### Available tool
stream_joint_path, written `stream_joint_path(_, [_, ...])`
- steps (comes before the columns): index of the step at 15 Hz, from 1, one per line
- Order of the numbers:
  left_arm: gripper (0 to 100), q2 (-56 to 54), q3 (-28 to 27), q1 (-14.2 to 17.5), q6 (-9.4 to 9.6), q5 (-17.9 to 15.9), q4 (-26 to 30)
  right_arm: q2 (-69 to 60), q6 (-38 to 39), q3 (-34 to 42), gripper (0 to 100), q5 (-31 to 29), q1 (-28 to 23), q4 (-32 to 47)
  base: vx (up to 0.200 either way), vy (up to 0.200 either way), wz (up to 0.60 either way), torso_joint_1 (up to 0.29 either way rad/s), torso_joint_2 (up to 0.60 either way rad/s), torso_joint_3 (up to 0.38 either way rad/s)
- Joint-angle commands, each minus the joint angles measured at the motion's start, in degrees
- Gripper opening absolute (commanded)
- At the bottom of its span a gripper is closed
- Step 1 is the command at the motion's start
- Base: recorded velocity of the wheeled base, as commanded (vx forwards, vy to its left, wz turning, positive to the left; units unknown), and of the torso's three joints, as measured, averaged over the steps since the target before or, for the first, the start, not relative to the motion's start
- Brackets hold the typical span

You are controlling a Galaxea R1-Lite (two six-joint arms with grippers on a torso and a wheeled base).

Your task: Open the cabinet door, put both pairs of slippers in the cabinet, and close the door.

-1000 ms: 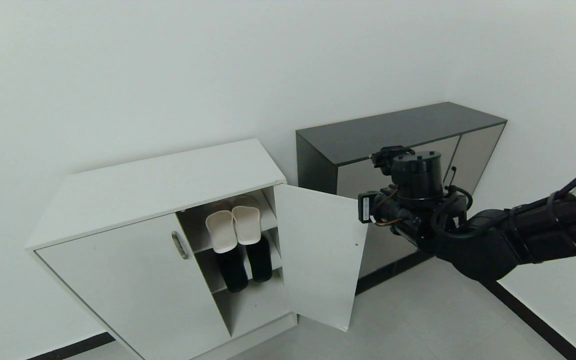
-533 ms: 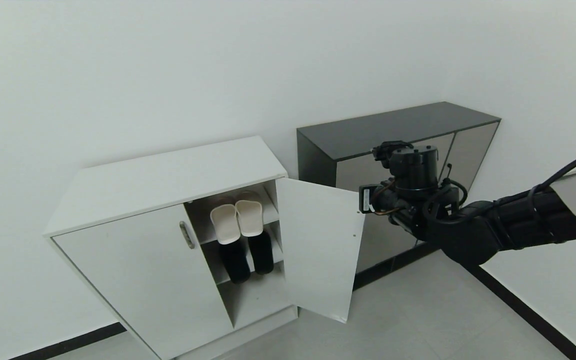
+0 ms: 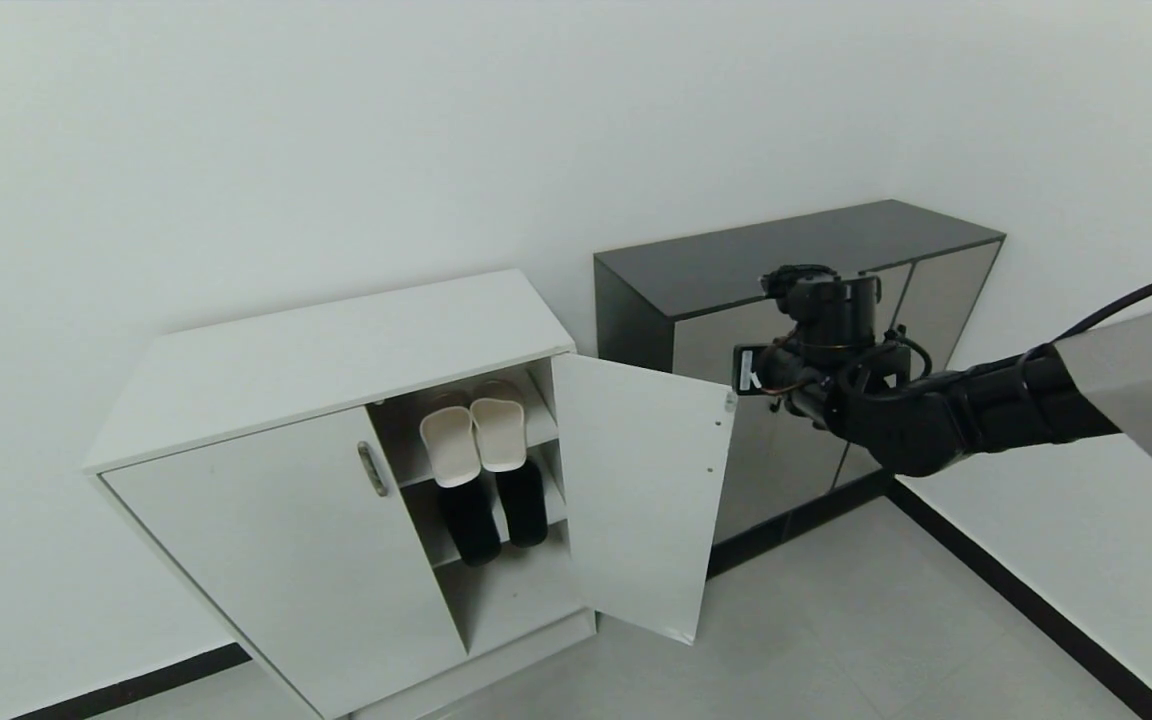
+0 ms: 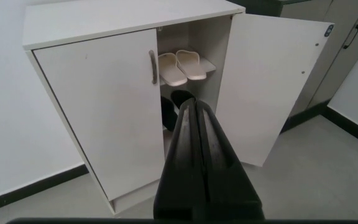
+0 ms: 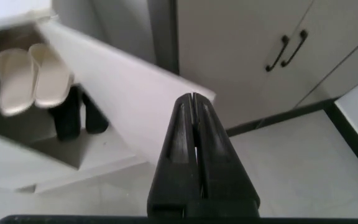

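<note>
The white cabinet [image 3: 336,350] stands against the wall with its right door [image 3: 641,490] swung open. Inside, a white pair of slippers [image 3: 471,445] rests on the upper shelf and a black pair of slippers [image 3: 496,515] on the shelf below. My right gripper [image 3: 744,370] is shut and empty beside the door's top outer corner; whether it touches the door is unclear. The right wrist view has its tips [image 5: 193,99] over the door's [image 5: 123,81] outer edge. My left gripper [image 4: 193,102] is shut and empty, held back from the cabinet opening and facing the white slippers [image 4: 185,65].
A dark cabinet [image 3: 796,250] with plain grey doors stands to the right of the white one, just behind my right arm. A black baseboard [image 3: 1016,590] runs along the wall. Grey floor [image 3: 836,640] lies open in front of both cabinets.
The head view has shifted a little. My right gripper has risen slightly and moved right, to the door's top outer corner. The door's angle looks much the same.
</note>
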Motion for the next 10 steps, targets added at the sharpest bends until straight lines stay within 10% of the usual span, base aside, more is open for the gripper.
stream_joint_path(1, [0,0.0,0.0,0.0,-0.09,0.0,0.0,4.0,0.0,-4.5,0,0.4,-1.6,1.0,0.000,0.000,0.00,0.000,0.00,0.000])
stream_joint_path(10, [0,0.0,0.0,0.0,0.00,0.0,0.0,14.0,0.7,-17.6,0,3.6,-4.5,3.9,0.000,0.000,0.00,0.000,0.00,0.000])
